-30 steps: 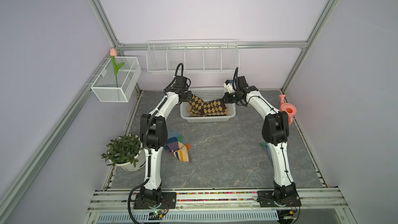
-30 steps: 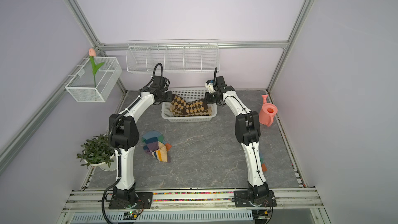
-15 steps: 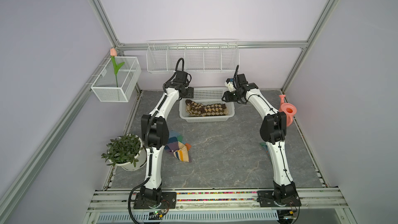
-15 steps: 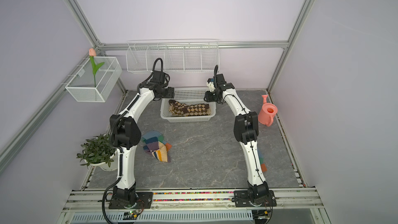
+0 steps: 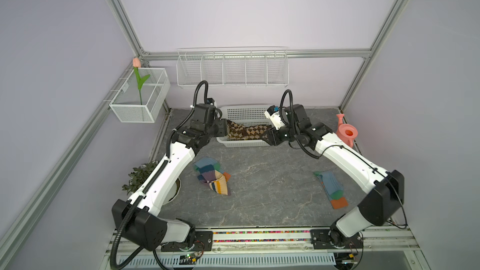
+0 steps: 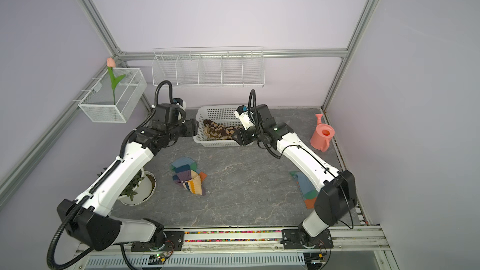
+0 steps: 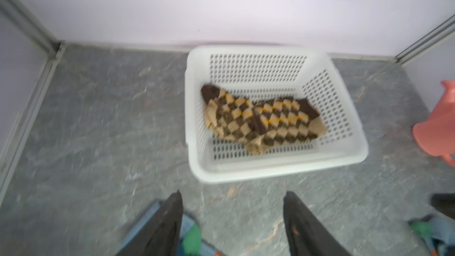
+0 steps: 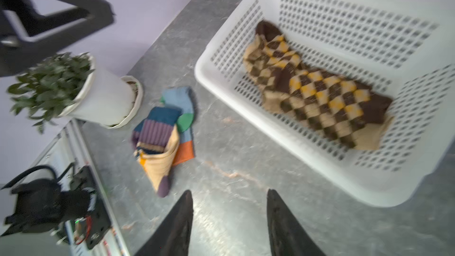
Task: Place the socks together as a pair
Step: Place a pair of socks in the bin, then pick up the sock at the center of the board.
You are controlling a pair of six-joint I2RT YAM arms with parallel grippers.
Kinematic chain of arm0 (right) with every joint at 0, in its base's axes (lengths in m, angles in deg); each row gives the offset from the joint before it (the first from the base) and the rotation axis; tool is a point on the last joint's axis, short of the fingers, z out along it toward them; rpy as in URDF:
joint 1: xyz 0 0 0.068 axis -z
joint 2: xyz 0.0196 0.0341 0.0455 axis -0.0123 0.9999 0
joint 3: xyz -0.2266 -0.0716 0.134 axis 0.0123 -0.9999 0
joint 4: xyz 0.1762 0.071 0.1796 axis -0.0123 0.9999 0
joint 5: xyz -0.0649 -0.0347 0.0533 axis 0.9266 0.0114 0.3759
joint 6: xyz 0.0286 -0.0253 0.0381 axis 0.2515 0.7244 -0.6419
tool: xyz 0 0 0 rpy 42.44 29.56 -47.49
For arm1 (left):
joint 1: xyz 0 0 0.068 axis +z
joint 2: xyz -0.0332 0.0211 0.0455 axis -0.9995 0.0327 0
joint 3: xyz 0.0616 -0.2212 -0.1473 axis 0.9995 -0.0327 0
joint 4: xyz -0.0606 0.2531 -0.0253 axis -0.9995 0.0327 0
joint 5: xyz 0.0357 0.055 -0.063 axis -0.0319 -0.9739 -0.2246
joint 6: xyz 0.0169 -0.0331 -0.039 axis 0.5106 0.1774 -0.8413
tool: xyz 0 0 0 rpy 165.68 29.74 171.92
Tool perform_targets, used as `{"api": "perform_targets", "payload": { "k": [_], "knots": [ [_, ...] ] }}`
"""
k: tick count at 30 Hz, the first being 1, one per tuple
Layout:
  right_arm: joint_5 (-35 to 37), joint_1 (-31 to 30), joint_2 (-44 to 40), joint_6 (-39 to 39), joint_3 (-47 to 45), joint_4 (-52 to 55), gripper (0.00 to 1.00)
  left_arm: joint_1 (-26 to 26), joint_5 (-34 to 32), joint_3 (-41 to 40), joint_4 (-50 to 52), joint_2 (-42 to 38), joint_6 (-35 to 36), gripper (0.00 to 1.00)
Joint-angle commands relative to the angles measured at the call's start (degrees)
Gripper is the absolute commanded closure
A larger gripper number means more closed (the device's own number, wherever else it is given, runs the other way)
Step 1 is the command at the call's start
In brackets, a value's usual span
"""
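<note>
Two argyle socks point(image 7: 263, 119), one tan-brown and one dark brown-yellow, lie overlapping inside a white basket point(image 7: 270, 172) at the back of the grey table point(image 5: 265, 183). The left gripper point(image 7: 232, 193) and right gripper point(image 8: 229, 192) hover just outside it, jaws apart and empty. A striped sock point(image 5: 220, 189) lies heaped on a blue-grey sock point(image 5: 206, 163) on the table; a second blue-grey sock point(image 5: 332, 185) lies beside the right arm

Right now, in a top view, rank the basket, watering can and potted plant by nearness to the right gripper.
1. White basket, directly beside the right gripper, at the back.
2. Pink watering can, on the right edge.
3. Potted plant, far left, front.
</note>
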Motion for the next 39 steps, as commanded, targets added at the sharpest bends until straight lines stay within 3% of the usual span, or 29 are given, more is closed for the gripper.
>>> {"api": "perform_targets", "payload": {
  "k": [1, 5, 9, 14, 21, 25, 32, 34, 39],
  "knots": [
    [-3.80, -4.57, -0.43, -5.77, -10.80, -10.76, 0.49, -0.48, -2.50, -12.43, -0.71, -4.63, -7.03, 0.34],
    [-2.01, -12.55, 3.77, -4.36, -12.83, -12.02, 0.49, -0.65, -6.53, -24.45, -1.63, -12.91, -10.95, 0.34],
    [2.74, -20.22, 8.58, 0.09, -8.31, -11.32, 0.48, 0.73, -11.79, -33.26, -6.21, -22.57, -15.86, 0.32],
    [4.33, -24.47, 15.30, 3.66, 0.23, -11.67, 0.47, 10.58, -4.99, -42.02, -14.13, -28.94, -19.77, 0.31],
    [8.82, -28.26, 25.70, 8.49, 13.09, -6.24, 0.27, 15.00, -0.85, -46.83, -21.94, -26.75, -21.45, 0.30],
    [10.82, -29.53, 31.26, 10.16, 18.60, -2.97, 0.25, 17.27, 0.83, -48.67, -24.63, -27.88, -22.62, 0.31],
    [13.03, -29.71, 36.58, 11.02, 21.86, -0.22, 0.36, 19.17, 1.48, -48.66, -24.00, -31.41, -22.68, 0.32],
    [13.37, -29.71, 37.32, 11.05, 22.42, 0.26, 0.45, 19.22, 2.25, -48.69, -24.53, -31.20, -22.63, 0.32],
    [14.84, -29.72, 37.10, 11.24, 23.13, 2.23, 0.78, 19.19, 4.80, -48.43, -25.69, -28.88, -22.17, 0.32]
  ]
}}
